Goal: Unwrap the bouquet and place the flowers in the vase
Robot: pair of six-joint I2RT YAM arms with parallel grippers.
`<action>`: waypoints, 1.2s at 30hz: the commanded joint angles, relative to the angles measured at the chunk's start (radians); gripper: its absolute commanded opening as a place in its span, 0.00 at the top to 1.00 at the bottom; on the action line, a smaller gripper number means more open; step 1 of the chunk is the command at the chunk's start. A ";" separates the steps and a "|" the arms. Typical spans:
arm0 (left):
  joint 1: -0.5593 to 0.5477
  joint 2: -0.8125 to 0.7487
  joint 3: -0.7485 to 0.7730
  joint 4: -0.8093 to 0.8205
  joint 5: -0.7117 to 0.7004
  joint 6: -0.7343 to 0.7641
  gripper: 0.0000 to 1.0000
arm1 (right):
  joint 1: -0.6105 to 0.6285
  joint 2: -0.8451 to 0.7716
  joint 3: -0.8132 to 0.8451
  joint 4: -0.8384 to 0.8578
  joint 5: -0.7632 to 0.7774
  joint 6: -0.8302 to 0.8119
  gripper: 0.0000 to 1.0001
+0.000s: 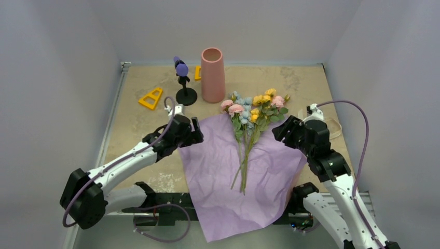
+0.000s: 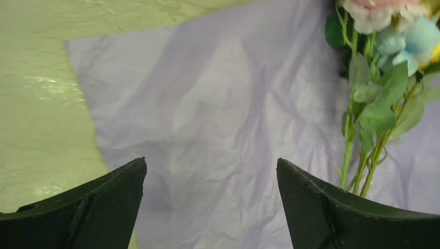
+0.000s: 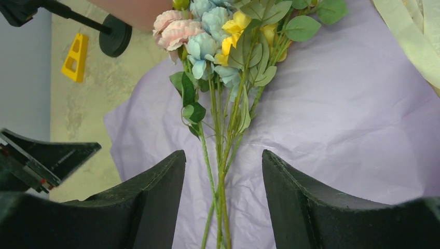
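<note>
The bouquet is unwrapped: its lilac paper wrap lies flat on the table, and the flowers lie loose on it with their heads toward the vase. The salmon-pink vase stands upright at the back. Green stems run down the middle of the paper. My left gripper hovers open over the paper's upper left corner, holding nothing. My right gripper is open just right of the flowers; in its wrist view the stems pass between its fingers untouched. The cream ribbon lies to the right.
A black stand with a purple top is just left of the vase. A yellow triangle lies at the back left, and another yellow piece beside the vase. Grey walls enclose the table, and the paper overhangs its near edge.
</note>
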 commanded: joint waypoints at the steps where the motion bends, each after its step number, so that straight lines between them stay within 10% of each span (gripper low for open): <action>1: 0.133 -0.073 -0.018 -0.100 0.041 -0.052 0.00 | 0.000 -0.032 -0.014 0.007 -0.076 -0.031 0.39; 17: 0.358 0.173 0.066 -0.087 0.046 -0.035 0.13 | 0.000 -0.120 -0.064 0.029 -0.198 -0.030 0.39; 36: 0.423 0.390 0.152 -0.003 0.152 -0.001 0.50 | 0.000 -0.102 0.056 0.027 -0.237 -0.043 0.38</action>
